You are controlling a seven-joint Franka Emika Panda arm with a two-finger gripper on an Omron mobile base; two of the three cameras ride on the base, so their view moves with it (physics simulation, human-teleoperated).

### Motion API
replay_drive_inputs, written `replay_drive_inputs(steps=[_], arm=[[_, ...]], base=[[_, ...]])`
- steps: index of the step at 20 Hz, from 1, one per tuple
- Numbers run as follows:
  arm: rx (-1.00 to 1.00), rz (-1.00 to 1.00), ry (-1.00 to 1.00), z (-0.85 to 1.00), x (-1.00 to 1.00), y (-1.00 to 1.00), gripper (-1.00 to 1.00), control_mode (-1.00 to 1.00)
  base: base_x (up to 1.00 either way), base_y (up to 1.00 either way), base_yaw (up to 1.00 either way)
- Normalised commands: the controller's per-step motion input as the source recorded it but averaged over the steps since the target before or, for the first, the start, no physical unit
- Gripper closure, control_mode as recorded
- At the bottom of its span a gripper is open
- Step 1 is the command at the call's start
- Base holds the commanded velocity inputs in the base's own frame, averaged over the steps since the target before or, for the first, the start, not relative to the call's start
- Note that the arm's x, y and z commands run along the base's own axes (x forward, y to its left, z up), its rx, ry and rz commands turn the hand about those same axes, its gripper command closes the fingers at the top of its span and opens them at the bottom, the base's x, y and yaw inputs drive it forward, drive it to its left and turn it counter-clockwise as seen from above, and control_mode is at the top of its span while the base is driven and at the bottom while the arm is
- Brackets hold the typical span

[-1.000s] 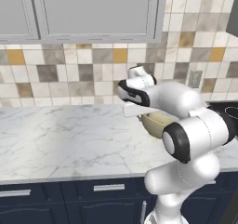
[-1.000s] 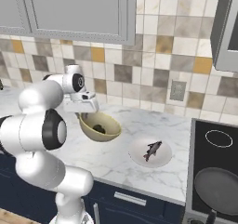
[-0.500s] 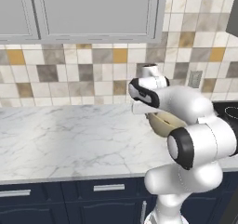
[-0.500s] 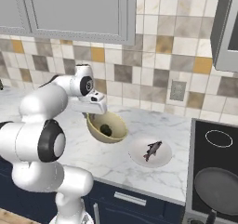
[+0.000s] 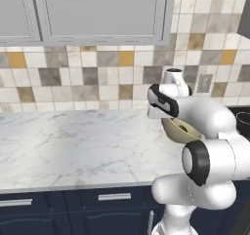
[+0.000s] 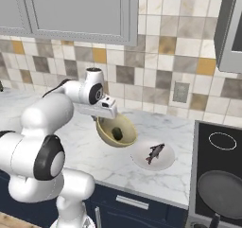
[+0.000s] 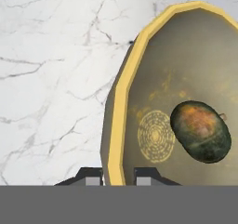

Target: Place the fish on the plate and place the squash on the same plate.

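Here the white arm (image 6: 52, 113) folds up from its base and reaches forward over the marble counter (image 5: 73, 146), its forearm lying roughly level and the hand turned downward at the wrist. In the hand view the gripper (image 7: 118, 174) has its two dark tips closed tight on the rim of the tan bowl (image 7: 186, 93), one tip outside the wall and one inside. In the right base view the bowl (image 6: 116, 132) hangs from the hand tilted, its open side facing toward the camera, just beside the plate (image 6: 152, 157); whether its low edge touches the counter I cannot tell. In the left base view the bowl (image 5: 181, 130) shows partly behind the arm's upper link.

The squash (image 7: 201, 131), dark green with an orange patch, lies inside the bowl against the wall, beside the ring pattern at the bowl's bottom; it appears as a dark lump in the right base view (image 6: 117, 134).

The fish (image 6: 155, 152) lies on the white plate, near its middle. The plate sits on the counter between the bowl and the stove (image 6: 218, 175), where a dark frying pan (image 6: 221, 194) rests
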Motion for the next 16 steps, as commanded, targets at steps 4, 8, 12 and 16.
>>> replay_drive_inputs(steps=[4,8,12,16], arm=[[0.1,0.1,-0.06,0.0,0.13,-0.21,1.0,-1.0],[0.08,0.12,-0.1,0.02,0.08,-0.3,1.0,-1.0],[0.09,0.1,-0.09,0.0,0.07,-0.19,1.0,-1.0],[0.1,0.07,-0.1,0.0,0.02,-0.22,1.0,-1.0]], base=[[0.0,0.0,0.0],[0.0,0.0,0.0],[0.0,0.0,0.0],[0.0,0.0,0.0]])
